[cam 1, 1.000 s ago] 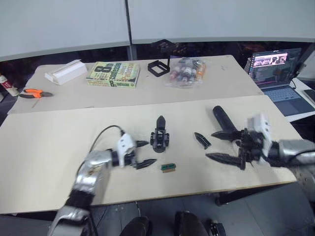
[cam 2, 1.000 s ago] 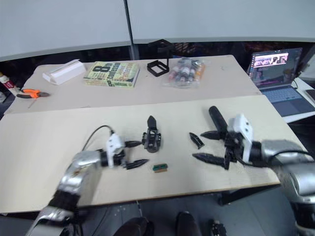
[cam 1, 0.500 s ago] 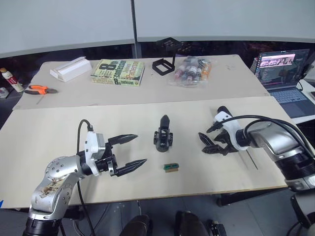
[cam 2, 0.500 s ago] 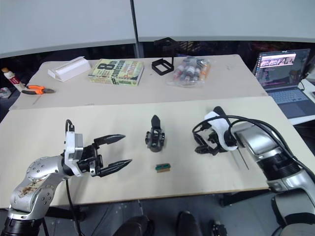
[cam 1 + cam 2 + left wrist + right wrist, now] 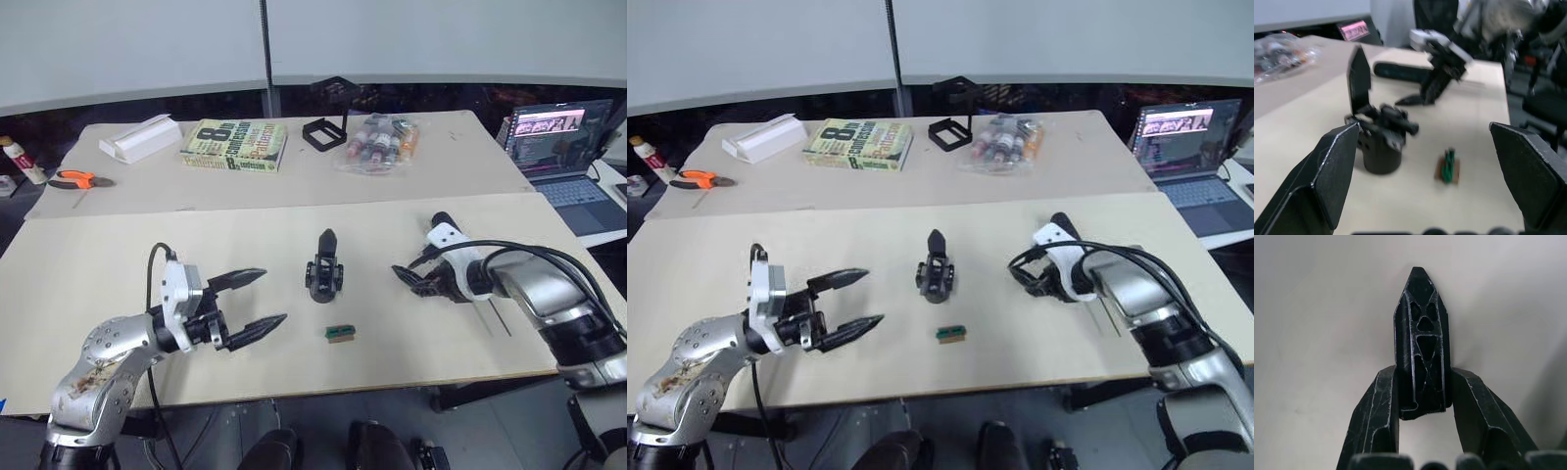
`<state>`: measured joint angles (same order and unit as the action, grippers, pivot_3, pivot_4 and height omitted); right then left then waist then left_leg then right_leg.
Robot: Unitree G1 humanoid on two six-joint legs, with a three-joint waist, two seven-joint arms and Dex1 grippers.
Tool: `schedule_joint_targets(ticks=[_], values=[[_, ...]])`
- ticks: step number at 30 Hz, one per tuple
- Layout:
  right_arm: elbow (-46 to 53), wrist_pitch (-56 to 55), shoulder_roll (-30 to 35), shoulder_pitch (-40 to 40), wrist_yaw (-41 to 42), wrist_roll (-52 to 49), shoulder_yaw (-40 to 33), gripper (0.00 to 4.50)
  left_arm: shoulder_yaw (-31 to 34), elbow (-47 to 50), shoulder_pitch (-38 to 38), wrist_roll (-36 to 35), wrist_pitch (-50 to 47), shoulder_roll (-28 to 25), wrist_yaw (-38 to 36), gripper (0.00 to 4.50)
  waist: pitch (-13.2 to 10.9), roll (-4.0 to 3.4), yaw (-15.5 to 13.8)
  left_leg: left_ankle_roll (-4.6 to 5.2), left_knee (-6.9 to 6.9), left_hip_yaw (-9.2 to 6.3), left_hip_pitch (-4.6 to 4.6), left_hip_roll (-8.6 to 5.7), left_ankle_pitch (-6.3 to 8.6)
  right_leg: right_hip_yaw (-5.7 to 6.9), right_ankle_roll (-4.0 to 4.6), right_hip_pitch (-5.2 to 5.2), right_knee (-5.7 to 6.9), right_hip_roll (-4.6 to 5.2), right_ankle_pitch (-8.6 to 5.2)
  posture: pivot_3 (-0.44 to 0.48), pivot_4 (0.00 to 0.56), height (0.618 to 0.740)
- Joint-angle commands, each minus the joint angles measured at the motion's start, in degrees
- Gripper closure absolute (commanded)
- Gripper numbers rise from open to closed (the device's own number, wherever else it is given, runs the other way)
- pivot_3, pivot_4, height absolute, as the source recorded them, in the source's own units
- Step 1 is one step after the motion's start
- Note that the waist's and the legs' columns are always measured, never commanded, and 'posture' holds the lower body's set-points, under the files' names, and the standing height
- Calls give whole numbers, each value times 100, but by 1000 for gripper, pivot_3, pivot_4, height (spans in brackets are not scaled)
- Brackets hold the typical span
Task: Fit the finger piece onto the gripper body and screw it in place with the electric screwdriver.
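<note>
- The right gripper (image 5: 1422,396) is pinching the finger piece (image 5: 1421,342), a black lattice-ribbed wedge tapering to a point, low over the pale matte table (image 5: 118,264).
- The left gripper (image 5: 253,301) is hovering with its claws spread wide, holding nothing.
- The ridged black gripper body (image 5: 324,269) is standing upright between them, near a tiny green block (image 5: 339,334).

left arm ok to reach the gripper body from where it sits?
Probably yes. The left tool is open and points at the gripper body across bare table; only the small green block lies nearby, off to the side.
</note>
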<state>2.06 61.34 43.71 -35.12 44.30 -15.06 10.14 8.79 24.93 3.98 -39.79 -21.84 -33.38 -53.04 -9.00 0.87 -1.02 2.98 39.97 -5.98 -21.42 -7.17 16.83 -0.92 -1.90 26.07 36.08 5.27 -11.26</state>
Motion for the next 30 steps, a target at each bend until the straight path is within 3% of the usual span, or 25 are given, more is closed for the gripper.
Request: schedule_joint_targets(ticks=[1,3,6,11,23,26,30], values=[[1274,-1314,-303,325,-464,-154,-1198,3373,37,423,540,-686,-526,345,856,0,0,0,15,-1,1,0,-4,0,-1,0,0,5,3,-1,0,0,150,740],[2020,-1907,-557,669,-710,-146,-1543,3373,-66,437,992,-900,-848,684,1492,0,0,0,-2,-4,0,-1,-7,0,-2,2,0,10,7,-2,0,0,150,740],[2907,-2384,-811,1029,-968,-42,-1502,3373,-289,324,1637,-1117,-1205,1396,2419,0,2,3,-1,-7,9,-1,-5,0,-4,6,-2,2,10,-4,1,0,150,740],[3341,-3048,-1059,1022,-1246,289,-1141,3373,-451,-78,2369,-1163,-1257,2360,3260,0,3,5,35,-8,18,3,0,-3,-5,-2,-5,0,14,-10,2,0,150,740],[3285,-3702,-1077,828,-1256,773,-679,3373,-633,-484,2657,-1267,-1412,3038,3669,0,3,5,34,-14,17,4,3,-2,-9,-4,-3,1,14,-14,3,0,150,740],[3247,-3745,-1077,794,-1218,827,-617,3373,-691,-482,2642,-1264,-1413,3069,3616,864,3,5,32,-14,18,4,3,-2,-9,-4,-3,0,14,-14,3,0,150,740],[3218,-3761,-1054,798,-1175,893,-554,3373,-660,-546,2676,-1191,-1308,3127,3609,2867,3,5,33,-14,18,4,3,-2,-9,-4,-3,0,14,-15,3,0,150,740]])
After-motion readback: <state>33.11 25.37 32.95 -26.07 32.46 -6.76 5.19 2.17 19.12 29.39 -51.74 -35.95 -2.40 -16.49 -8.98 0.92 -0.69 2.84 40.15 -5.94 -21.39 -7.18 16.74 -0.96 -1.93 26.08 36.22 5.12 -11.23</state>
